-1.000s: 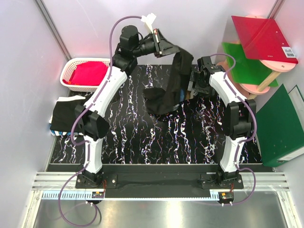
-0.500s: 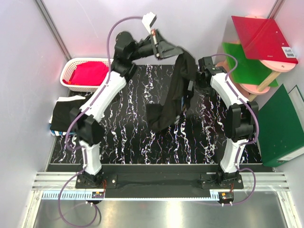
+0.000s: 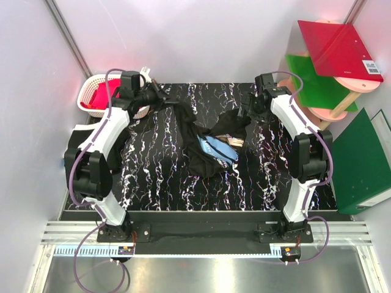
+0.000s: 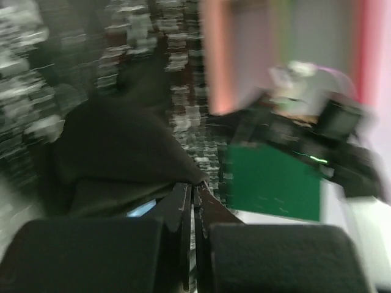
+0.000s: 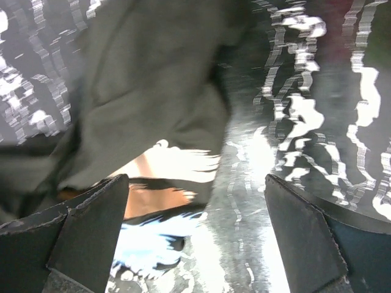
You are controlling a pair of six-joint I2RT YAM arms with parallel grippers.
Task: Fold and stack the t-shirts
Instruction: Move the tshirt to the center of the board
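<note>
At table centre the t-shirt (image 3: 198, 162) lies crumpled (print up), one edge trailing to 10 o'clock into the pinched-shut left gripper (image 3: 162, 99). The right gripper (image 3: 250, 110), jaws wide, hovers nearer, at its 2 o'clock corner.

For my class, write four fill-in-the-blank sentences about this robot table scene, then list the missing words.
1. The right gripper has its jaws ___.
2. The left gripper is ___.
3. The t-shirt lies crumpled on the table, not yet ___.
4. The white basket stands on the ___ arm's side.
Missing words: open; shut; folded; left.
</note>
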